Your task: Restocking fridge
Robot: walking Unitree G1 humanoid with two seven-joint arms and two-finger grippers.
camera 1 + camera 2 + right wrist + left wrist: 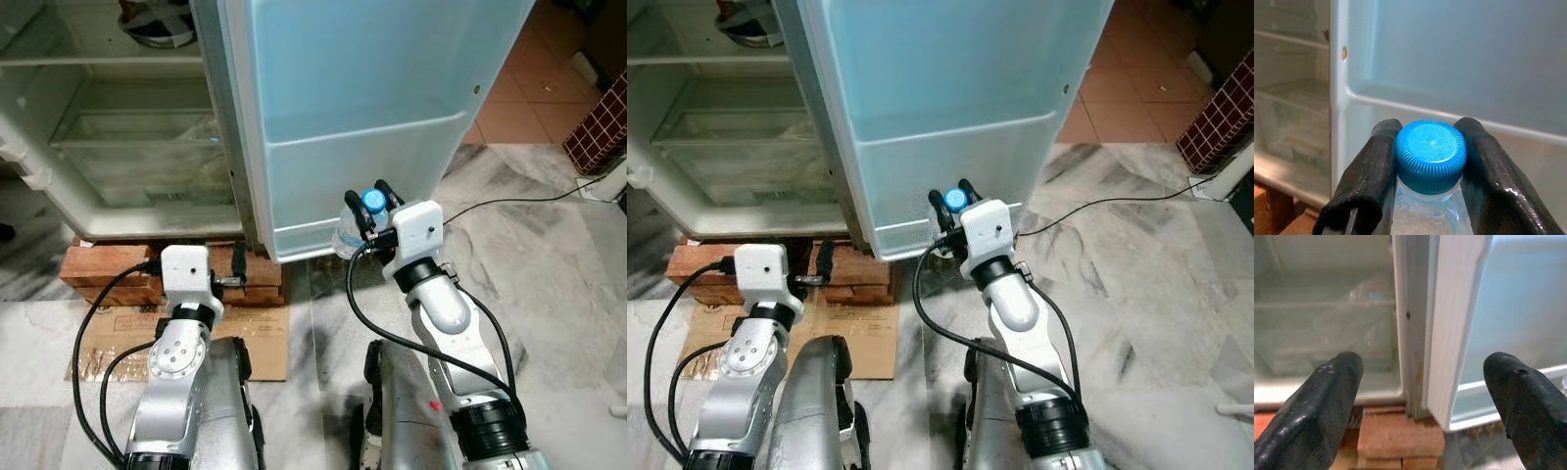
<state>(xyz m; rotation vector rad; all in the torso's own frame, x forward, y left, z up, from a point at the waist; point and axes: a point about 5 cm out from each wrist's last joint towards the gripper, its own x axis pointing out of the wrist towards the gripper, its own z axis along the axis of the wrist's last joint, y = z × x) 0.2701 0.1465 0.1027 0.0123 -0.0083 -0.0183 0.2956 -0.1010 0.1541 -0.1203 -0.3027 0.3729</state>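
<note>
My right gripper [373, 202] pinches the clear plastic bottle with the blue ribbed cap [1431, 155] by its neck, upright, just before the pale blue fridge door's lower shelf [372, 186], ready to lift in. My left gripper [238, 266] waits spread wide near the red bricks [108, 269].

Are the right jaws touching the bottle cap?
Touching. In the right wrist view both black fingers press against the blue bottle cap with no gap.

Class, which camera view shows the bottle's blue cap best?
The right wrist view: the blue cap sits large and sharp, clamped by the right gripper. Both eye views show it small, from above. The left wrist view faces the fridge door.
</note>
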